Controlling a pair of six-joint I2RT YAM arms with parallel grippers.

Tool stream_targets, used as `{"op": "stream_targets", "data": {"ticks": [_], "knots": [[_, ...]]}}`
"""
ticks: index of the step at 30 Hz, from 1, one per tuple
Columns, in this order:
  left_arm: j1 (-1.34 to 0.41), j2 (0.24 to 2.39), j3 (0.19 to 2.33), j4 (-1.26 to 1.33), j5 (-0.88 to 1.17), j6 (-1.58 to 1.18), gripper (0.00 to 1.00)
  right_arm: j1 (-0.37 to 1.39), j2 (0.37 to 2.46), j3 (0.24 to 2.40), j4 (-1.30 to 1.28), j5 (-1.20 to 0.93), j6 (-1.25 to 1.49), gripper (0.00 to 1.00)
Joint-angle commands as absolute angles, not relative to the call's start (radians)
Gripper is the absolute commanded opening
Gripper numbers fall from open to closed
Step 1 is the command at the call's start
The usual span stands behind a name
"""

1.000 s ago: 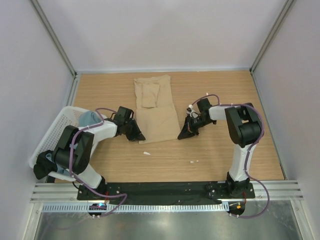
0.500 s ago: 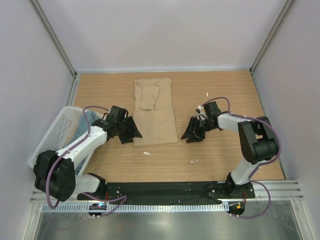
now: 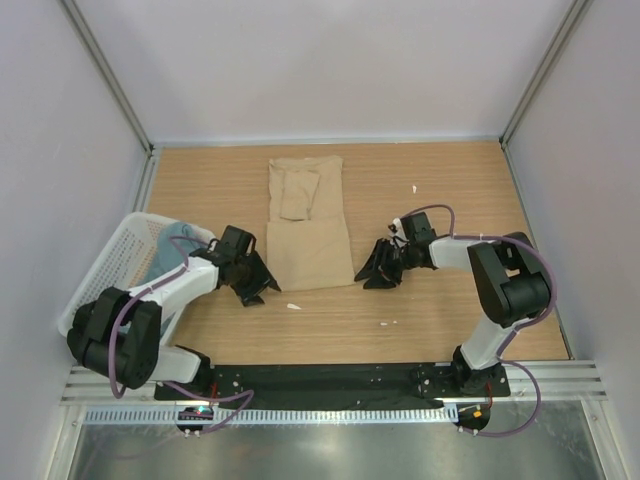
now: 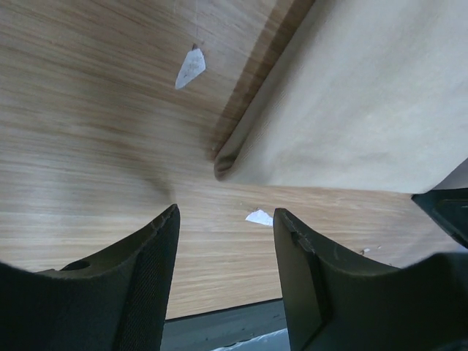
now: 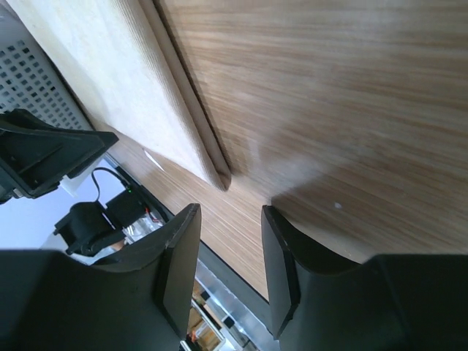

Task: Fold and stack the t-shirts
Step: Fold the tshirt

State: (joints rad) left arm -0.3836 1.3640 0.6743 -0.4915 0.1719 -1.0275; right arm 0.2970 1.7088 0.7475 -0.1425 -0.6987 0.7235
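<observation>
The white basket (image 3: 112, 268) is blocking the left edge of the worktop (image 3: 450, 190), and the folded tan t-shirt (image 3: 310, 235) is filling the middle. Bare wood is lying open right of the shirt; small white scraps (image 3: 294, 306) are dotting the near strip.

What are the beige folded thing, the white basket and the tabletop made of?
Beige t-shirt: soft matte cloth, judging by its limp flat layers and rounded fold edge. Basket: probably white plastic, with regular mesh holes. Table: wood-grain surface, maybe laminate or veneer, slightly glossy.
</observation>
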Motion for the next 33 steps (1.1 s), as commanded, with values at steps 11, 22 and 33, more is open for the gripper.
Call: {"op": "stream_targets", "data": {"ticks": [11,22,33], "knots": [[-0.337,1.362,0.575,-0.348,0.19,-1.241,0.5,0.337,1.732,0.755,-0.043,-0.631,0.816,0.42],[-0.333,1.385,0.595,-0.342,0.149,-1.246,0.44,0.396,1.736,0.765,-0.054,-0.557,0.851,0.42],[-0.336,1.41,0.626,-0.403,0.167,-1.209,0.48,0.397,1.726,0.767,-0.089,-0.503,0.854,0.43]]}}
